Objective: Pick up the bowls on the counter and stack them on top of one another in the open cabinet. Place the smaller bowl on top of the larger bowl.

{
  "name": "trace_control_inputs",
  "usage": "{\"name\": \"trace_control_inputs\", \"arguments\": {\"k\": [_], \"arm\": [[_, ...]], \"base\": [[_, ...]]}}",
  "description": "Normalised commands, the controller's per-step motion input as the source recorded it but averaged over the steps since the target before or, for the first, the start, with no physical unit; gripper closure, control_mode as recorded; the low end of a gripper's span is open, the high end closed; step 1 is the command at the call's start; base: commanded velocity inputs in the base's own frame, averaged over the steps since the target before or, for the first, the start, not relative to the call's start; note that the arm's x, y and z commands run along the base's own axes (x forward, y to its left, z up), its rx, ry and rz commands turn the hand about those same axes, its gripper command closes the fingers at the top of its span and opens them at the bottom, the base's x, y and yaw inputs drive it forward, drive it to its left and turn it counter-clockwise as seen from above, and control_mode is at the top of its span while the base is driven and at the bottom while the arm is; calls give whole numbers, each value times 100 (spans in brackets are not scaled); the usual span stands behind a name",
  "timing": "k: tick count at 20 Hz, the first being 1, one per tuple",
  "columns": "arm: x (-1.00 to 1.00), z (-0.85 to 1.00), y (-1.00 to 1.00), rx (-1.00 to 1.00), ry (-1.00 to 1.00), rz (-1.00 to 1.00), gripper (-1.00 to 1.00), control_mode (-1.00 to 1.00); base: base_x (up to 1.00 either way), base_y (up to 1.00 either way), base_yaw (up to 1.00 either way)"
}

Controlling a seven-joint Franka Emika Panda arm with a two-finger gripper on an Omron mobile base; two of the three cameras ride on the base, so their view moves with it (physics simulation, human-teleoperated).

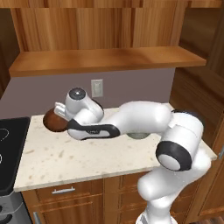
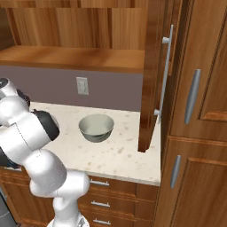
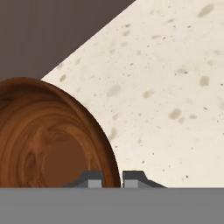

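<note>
End effector (image 3: 112, 178) at the bottom centre of the hand view is pinched on the rim of the smaller bowl (image 3: 48, 135), one dark tip inside the rim and one outside, with only the thin wooden wall between them. That dark reddish-brown bowl takes up the lower left of the hand view, its grained inside facing the camera, while the pale speckled counter (image 3: 175, 78) spreads across the right and top, meeting the grey-mauve wall (image 3: 48, 30) in the upper left corner

From the left base view the smaller bowl (image 1: 53, 120) shows at the left middle of the frame, near the back of the counter (image 1: 87, 159) and just right of the black stovetop (image 1: 11, 148); the hand covers its right side, and the white arm (image 1: 144, 118) runs across the counter from the lower right to reach it. Whether the bowl rests on the counter or is raised off it cannot be told

The larger bowl (image 2: 96, 127), pale grey-green with a whitish inside, stands upright on the counter in the centre of the right base view, well apart from the smaller one and left of the open cabinet door (image 2: 150, 75). In the left base view only a sliver of it (image 1: 139, 135) peeks out under the forearm. A white wall outlet (image 1: 97, 88) sits on the wall above the counter, and the open cabinet shelf (image 1: 105, 59) runs across the upper part of the frame
</note>
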Motion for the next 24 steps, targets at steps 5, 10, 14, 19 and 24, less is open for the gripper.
{"name": "trace_control_inputs", "arguments": {"k": [5,10,14,19,24], "arm": [[-65,71,-43,5,0,-9,100,-100],[-64,69,-42,3,0,-8,100,-100],[-66,61,-44,3,0,-8,100,-100],[-65,52,-46,2,0,-8,100,-100],[-63,44,-55,3,1,-10,100,-100]], "base": [[0,0,0],[0,0,0],[0,0,0],[0,0,0],[0,0,0]]}}
